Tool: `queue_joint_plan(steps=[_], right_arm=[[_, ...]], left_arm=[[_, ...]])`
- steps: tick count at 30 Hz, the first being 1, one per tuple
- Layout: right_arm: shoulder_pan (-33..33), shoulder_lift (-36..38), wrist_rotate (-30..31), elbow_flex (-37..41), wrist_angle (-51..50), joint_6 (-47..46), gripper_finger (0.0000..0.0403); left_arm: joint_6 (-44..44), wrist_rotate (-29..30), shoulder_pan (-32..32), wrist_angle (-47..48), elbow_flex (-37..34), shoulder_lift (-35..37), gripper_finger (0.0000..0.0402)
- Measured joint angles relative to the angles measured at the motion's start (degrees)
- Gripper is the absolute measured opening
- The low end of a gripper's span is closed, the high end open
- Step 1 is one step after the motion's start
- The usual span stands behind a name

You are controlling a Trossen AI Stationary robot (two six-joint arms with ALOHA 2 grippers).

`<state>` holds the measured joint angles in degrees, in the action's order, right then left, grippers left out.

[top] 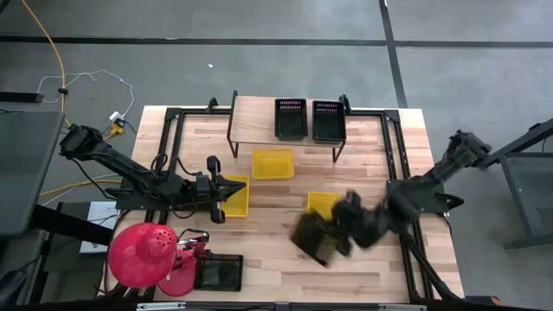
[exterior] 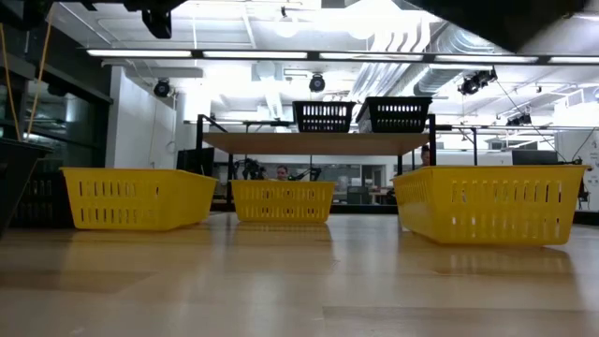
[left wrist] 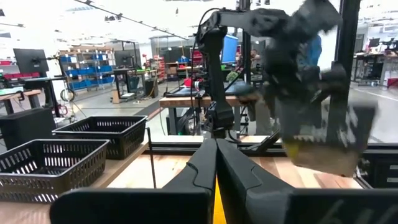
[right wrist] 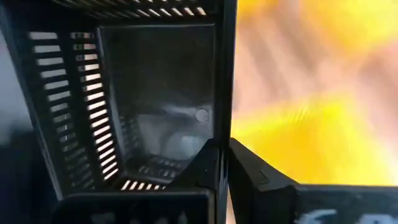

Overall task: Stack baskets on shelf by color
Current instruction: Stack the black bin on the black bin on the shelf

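Note:
On the shelf stand two black baskets. Three yellow baskets rest on the table: one in front of the shelf, one in the middle, one to the left. My left gripper is shut and empty, high above the left yellow basket. My right gripper is shut on a black basket, carried blurred above the table near the middle yellow basket. The low view shows all three yellow baskets standing flat on their bottoms. My left gripper is shut, with nothing between its fingers; the yellow seen there is the left yellow basket below. The basket sits flat on the table. My right gripper pinches one side wall of the black basket, one finger inside the hollow and one outside. The basket is lifted clear of the table and hangs tilted, its slotted walls and bottom open to the wrist camera.
Another black basket lies at the table's near left corner beside a red round object. The shelf top left of its two black baskets is bare wood. A black metal frame runs along the table's edges.

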<state>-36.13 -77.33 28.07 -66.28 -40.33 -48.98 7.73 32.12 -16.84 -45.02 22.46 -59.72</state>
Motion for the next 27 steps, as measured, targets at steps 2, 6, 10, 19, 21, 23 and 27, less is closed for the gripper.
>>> queue_joint_plan(steps=[2, 6, 10, 19, 21, 23, 27], right_arm=[[5.0, 0.7, 1.9, -1.9, 4.5, 3.8, 0.0002], [15.2, 0.2, 3.4, -7.2, 8.2, 4.6, 0.0002], [24.2, -1.5, 1.3, -14.1, 6.1, 7.0, 0.0001], [41.2, -8.8, -4.6, -27.5, -3.7, 9.0, 0.0001], [44.3, -10.5, -8.8, -28.3, -4.3, 8.8, 0.0001], [46.9, -11.7, -11.6, -28.3, -4.4, 7.5, 0.0001], [51.4, -12.7, -11.2, -28.3, -4.6, 6.9, 0.0001]], left_arm=[[0.0, 0.0, 0.0, 0.0, 0.0, 0.0, 0.0000], [0.0, 0.0, 0.0, 0.0, 0.0, 0.0, 0.0000], [0.0, 0.0, 0.0, 0.1, 0.0, 0.0, 0.0000], [-0.1, 0.0, 0.0, 0.1, 0.0, 0.0, 0.0000], [-0.2, 0.0, 0.0, 0.1, 0.0, 0.0, 0.0000], [-0.2, 0.0, 0.0, 0.2, 0.0, 0.0, 0.0000], [-0.2, 0.0, 0.0, 0.2, 0.0, 0.0, 0.0000]])
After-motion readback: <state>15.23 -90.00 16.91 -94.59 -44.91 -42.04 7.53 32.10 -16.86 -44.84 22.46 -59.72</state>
